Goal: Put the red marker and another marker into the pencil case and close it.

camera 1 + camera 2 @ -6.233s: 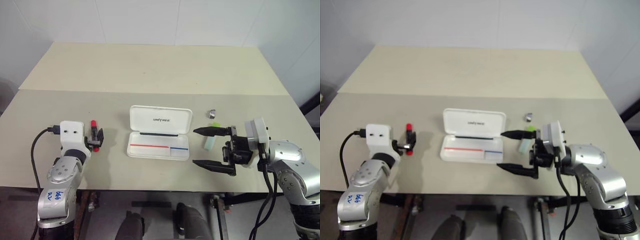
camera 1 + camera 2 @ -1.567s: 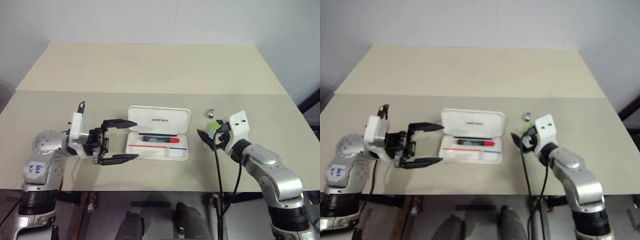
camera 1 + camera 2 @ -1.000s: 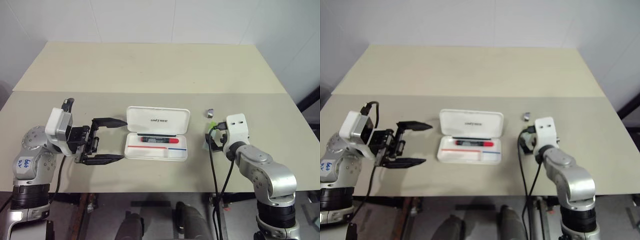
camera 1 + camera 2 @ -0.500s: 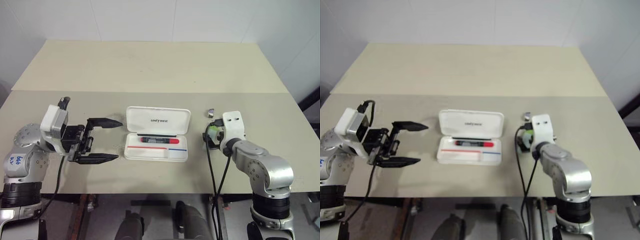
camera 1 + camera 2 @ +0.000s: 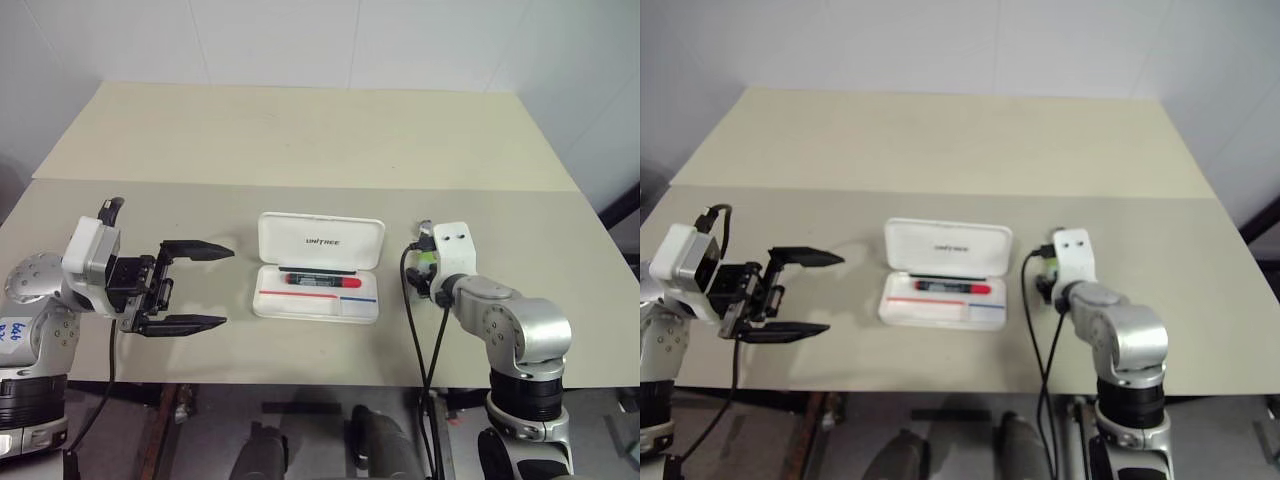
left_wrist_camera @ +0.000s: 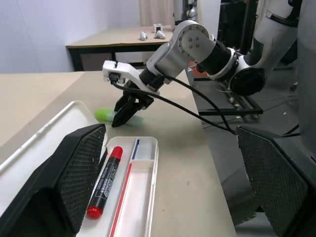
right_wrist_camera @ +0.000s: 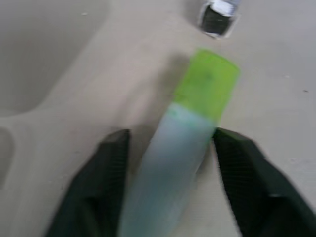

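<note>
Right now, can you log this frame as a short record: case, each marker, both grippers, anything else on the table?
pencil case: open, lid up, on the table
red marker: lying inside the case
green highlighter: on the table beside the case, between the right gripper's fingers
left gripper: open, empty, apart from the case
right gripper: down over the highlighter, grip unclear
other: small dark object beyond the highlighter

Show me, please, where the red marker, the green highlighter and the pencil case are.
red marker (image 5: 322,281), left eye view, middle of its barrel.
green highlighter (image 7: 206,84), right wrist view, on its lime cap.
pencil case (image 5: 322,241), left eye view, on the open lid.
</note>
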Motion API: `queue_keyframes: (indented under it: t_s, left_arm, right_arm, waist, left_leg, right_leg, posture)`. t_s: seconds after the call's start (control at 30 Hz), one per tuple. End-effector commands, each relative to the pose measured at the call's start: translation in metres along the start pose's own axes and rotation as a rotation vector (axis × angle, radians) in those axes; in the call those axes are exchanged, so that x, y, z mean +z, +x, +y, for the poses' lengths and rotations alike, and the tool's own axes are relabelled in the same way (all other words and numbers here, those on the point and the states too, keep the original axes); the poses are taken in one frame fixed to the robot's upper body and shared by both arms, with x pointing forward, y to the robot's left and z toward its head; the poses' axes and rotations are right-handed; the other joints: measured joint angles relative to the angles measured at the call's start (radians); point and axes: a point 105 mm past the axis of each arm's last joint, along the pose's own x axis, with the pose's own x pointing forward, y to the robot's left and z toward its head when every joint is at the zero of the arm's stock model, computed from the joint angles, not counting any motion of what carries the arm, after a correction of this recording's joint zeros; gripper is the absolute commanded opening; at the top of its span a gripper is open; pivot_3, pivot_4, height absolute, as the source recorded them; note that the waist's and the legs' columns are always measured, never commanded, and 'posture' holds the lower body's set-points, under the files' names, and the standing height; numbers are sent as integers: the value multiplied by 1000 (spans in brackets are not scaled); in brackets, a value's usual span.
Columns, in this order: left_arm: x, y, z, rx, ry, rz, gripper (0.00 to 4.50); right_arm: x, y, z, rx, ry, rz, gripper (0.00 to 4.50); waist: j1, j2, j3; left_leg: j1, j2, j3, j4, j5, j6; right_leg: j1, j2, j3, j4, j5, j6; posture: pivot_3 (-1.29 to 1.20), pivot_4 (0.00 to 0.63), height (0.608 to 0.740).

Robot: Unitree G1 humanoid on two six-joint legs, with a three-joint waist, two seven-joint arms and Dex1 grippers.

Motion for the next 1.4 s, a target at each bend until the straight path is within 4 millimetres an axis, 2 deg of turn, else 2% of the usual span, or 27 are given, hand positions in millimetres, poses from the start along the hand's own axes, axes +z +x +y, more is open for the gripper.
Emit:
queue_keyframes:
  t_s: [0.03, 0.07, 0.2, 0.43, 0.63, 0.77, 0.97, 1.1, 1.27, 1.4]
  left_arm:
    - [9, 0, -4, -4, 39, -13, 4500]
    - [9, 0, -4, -2, 41, -15, 4500]
    - [9, 2, -3, 1, 42, -25, 4500]
    - [9, 3, 1, 6, 44, -41, 4500]
    - [9, 0, 1, 19, 39, -60, 4500]
    - [7, -7, 1, 44, 35, -44, 4500]
    - [1, -13, -5, 73, 26, -34, 4500]
    - [-2, -16, -12, 87, 17, -34, 4500]
    - [-5, -23, -22, 109, -3, -18, 4500]
    - [-10, -32, -27, 123, -11, 8, 4500]
  right_arm:
    - [-23, 3, -32, -145, 6, 108, 1269]
    - [-23, 4, -33, -149, 2, 107, 1082]
    - [-11, 6, -40, -159, -24, 55, 1088]
    - [50, 0, -53, -117, -49, -212, 1088]
    - [111, -34, -40, 68, -103, -503, 1088]
    - [129, -55, -22, 210, -135, -581, 1088]
    - [127, -84, 24, 504, -265, -572, 1088]
    - [118, -102, 45, 690, -369, -523, 1088]
    - [91, -126, 64, 967, -499, -307, 1088]
    - [65, -118, 81, 1056, -630, -167, 1088]
  waist:
    - [2, 0, 0]
    - [2, -1, 0]
    - [3, -1, 0]
    - [-9, 3, 2]
    - [-35, 4, 2]
    - [-35, 5, 3]
    - [-31, 5, 3]
    - [-30, 5, 3]
    - [-30, 5, 3]
    - [-32, 5, 3]
  left_leg:
    - [0, 0, 0, 0, 0, 0]
    - [0, 0, 0, 0, 0, 0]
    - [0, -1, 0, 0, 0, 0]
    - [-2, -1, 1, -2, 0, 0]
    - [-15, 1, 3, -3, 0, -1]
    - [-17, 1, 3, -3, 0, -1]
    - [-17, 1, 3, -2, 0, -1]
    - [-18, 1, 3, -2, 0, -1]
    - [-17, 1, 3, -2, 0, 0]
    - [-17, 2, 3, -1, 0, 0]
  right_leg:
    - [0, 0, 0, 0, 0, 0]
    - [0, 0, 0, -1, 0, 0]
    - [1, -1, 0, -2, 0, 0]
    - [-1, -1, 0, -4, 1, 2]
    - [-19, 1, 1, 1, 2, 3]
    - [-21, 1, 1, 1, 2, 3]
    - [-21, 1, 1, 1, 2, 3]
    - [-21, 1, 1, 1, 2, 3]
    - [-21, 1, 1, 0, 2, 3]
    - [-20, 2, 0, 1, 2, 3]
  posture:
    - [0, 150, 740]
    - [0, 150, 740]
    - [0, 150, 740]
    - [0, 150, 740]
    - [0, 150, 740]
    - [0, 150, 740]
    - [0, 150, 740]
    - [0, 150, 740]
    - [0, 150, 740]
    - [0, 150, 740]
